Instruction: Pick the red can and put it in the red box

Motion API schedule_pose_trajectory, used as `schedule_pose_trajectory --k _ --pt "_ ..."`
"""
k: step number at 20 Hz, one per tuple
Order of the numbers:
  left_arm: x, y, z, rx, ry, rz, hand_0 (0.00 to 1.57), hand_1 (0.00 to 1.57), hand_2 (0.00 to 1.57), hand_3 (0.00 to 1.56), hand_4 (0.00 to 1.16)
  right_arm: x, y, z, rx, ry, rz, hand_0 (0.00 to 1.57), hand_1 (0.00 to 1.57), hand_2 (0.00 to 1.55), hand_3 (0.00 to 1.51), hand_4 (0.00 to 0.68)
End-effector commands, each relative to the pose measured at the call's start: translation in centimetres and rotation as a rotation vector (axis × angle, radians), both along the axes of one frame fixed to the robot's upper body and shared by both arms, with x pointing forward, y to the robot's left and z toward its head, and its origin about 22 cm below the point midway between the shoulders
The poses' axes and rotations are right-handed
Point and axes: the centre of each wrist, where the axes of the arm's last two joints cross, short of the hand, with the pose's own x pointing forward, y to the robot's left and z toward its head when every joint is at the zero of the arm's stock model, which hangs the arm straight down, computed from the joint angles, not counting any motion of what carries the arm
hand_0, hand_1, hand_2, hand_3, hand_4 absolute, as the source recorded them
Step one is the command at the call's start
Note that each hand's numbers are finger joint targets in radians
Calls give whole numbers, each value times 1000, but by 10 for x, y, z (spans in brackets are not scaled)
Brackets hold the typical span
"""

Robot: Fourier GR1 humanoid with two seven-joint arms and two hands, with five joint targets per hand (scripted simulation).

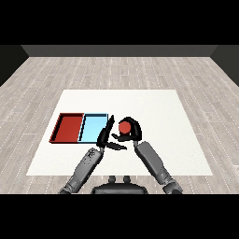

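The red can shows its round red top just right of the trays, near the table's middle. My right hand is curled round it, fingers arching over its far side and thumb across its near side. The red tray lies at the left of the table, with the light blue tray touching its right side. My left hand stands with straight fingers at the blue tray's right edge, close to the left of the can, holding nothing.
The white table stretches wide behind and to the right of the can. Both grey forearms come in from the lower edge and converge near the table's front middle. Grey plank floor surrounds the table.
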Motion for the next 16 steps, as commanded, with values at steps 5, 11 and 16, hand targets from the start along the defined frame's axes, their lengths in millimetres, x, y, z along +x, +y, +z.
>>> schedule_pose_trajectory --k 5,11,16 --pt "-8 -21 3 44 34 -14 0 0 0 0 0 -14 32 9 6 -12 45 1432 1432 1438 1403 599" --pt "26 -16 16 35 25 -15 0 0 0 0 0 -7 27 7 25 -21 82 1443 1443 1426 1383 609" --pt "9 -22 24 77 13 -12 0 0 0 0 0 -18 38 24 56 -20 75 1459 1459 1445 1395 588"
